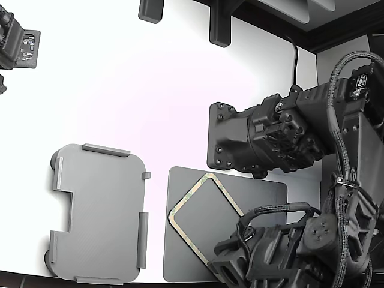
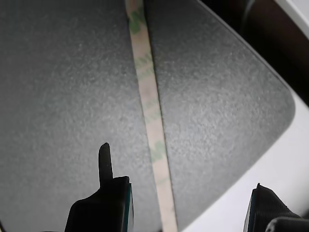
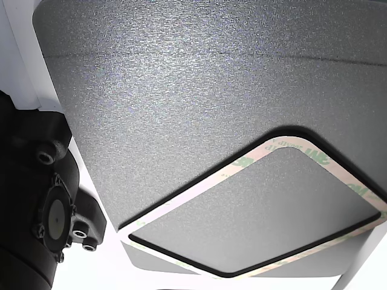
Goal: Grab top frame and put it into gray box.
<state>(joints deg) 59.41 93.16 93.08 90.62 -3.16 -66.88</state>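
The top frame (image 1: 195,201) lies on the dark mat (image 1: 264,195), right of the gray box (image 1: 99,213) in the exterior view. The gripper (image 2: 188,203) hovers over one strip, jaws apart and empty. Grasping, carrying and placing all remain.

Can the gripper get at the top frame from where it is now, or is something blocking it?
Probably yes. In the wrist view the open gripper straddles one strip of the top frame, which lies uncovered on the dark gray mat, with nothing between.
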